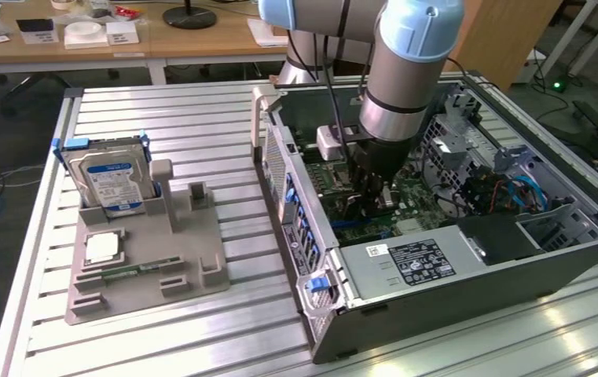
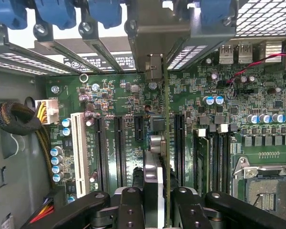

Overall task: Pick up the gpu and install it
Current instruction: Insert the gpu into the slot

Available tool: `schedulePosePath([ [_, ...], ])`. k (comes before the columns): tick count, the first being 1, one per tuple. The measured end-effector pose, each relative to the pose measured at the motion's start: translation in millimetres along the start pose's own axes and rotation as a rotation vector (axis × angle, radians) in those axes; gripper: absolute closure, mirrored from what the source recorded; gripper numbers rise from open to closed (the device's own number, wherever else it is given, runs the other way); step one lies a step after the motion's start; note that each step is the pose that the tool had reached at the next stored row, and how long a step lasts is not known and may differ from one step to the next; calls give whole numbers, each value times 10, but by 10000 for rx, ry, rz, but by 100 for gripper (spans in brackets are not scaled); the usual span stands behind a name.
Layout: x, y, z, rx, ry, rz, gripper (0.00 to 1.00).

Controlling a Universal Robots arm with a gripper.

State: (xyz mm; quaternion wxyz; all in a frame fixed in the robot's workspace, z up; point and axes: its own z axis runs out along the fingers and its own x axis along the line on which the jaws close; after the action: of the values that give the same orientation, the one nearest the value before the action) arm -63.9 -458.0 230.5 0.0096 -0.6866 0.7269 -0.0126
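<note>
In the wrist view the gpu appears edge-on as a thin green card standing upright over the motherboard. Its silver bracket end is up against the case's rear slot openings. My gripper is shut on the card's near end, one black finger on each side. The card stands in line with the long black expansion slots; I cannot tell whether it is seated in one. In the exterior view my gripper reaches down into the open computer case, and the card is mostly hidden behind it.
A grey fixture at the exterior view's left holds an upright hard drive, a processor chip and a memory stick. Inside the case are memory slots, a processor socket, cable bundles and drive bays.
</note>
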Motion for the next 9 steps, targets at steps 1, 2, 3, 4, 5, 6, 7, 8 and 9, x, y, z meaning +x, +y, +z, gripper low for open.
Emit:
schedulePosePath([
  [1,-1,0,2,0,0,0,72],
  [2,-2,0,4,0,1,-2,72],
  [3,-3,0,6,-1,2,-1,72],
  [4,-3,0,8,-1,2,-1,72],
  [5,-4,0,9,0,2,-1,72],
  [6,-5,0,10,0,2,-1,72],
  [7,-5,1,12,0,2,-1,72],
  [8,-7,1,13,1,1,0,72],
  [9,-9,1,14,1,0,0,72],
])
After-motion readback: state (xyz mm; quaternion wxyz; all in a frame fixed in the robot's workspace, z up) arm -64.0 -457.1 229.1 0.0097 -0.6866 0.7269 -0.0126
